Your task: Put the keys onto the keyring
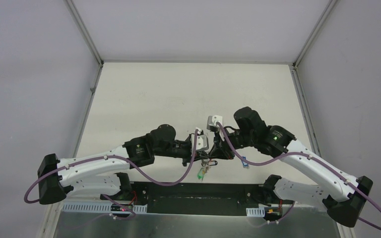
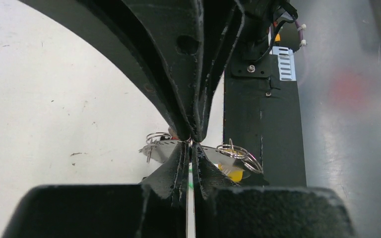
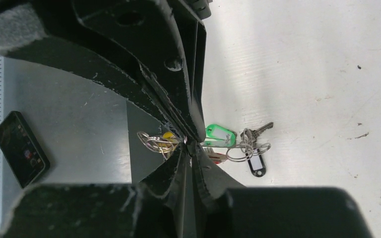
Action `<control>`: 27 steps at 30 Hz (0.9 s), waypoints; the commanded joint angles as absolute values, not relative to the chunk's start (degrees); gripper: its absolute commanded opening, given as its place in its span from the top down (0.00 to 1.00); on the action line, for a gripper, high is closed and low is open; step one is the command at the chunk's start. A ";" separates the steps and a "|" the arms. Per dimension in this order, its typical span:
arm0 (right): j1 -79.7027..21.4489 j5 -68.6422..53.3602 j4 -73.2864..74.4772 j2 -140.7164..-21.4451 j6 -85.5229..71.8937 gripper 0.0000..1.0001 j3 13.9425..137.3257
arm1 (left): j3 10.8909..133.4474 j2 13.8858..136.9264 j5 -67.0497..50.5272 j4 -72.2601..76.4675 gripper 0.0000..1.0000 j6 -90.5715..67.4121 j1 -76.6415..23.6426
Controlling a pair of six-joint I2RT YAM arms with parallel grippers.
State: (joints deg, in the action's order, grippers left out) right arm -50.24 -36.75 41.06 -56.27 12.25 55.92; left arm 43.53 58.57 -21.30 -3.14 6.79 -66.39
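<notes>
Both grippers meet tip to tip above the table's near edge. My left gripper [image 1: 206,154] [image 2: 192,148] and my right gripper [image 1: 217,152] [image 3: 188,147] are each shut on the thin grey keyring [image 2: 161,148], which shows edge-on [image 3: 228,147]. Silver split rings [image 2: 239,152] [image 3: 154,142] hang on its rim. From it hang a green tag [image 3: 218,135] [image 1: 200,173], a black tag [image 3: 256,166], a red tag [image 3: 217,157], a yellow tag [image 2: 233,173] and a silver key [image 3: 261,129]. Most of the hoop is hidden behind the fingers.
A black panel [image 2: 260,114] and a grey metal shelf [image 3: 69,114] run along the near edge, under the grippers. A dark phone [image 3: 20,148] lies on the shelf. A small blue item [image 1: 245,162] lies on the white table [image 1: 178,94] by the right arm.
</notes>
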 commanded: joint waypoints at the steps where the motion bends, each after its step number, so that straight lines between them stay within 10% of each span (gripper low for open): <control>1: -50.13 -34.24 37.23 -54.48 11.29 0.82 57.17 | 43.86 56.48 -21.81 1.59 1.00 6.15 -67.06; 3: -50.10 -33.30 36.05 -52.80 11.59 0.61 55.81 | 42.79 55.09 -20.84 3.00 1.00 5.54 -67.10; 9: -50.10 -32.77 27.71 -43.80 11.70 0.37 48.92 | 36.56 49.02 -18.75 13.62 1.00 3.65 -67.11; 27: -50.10 -38.09 17.62 -42.27 9.41 0.49 45.21 | 30.89 44.72 -21.76 30.09 1.00 3.13 -67.06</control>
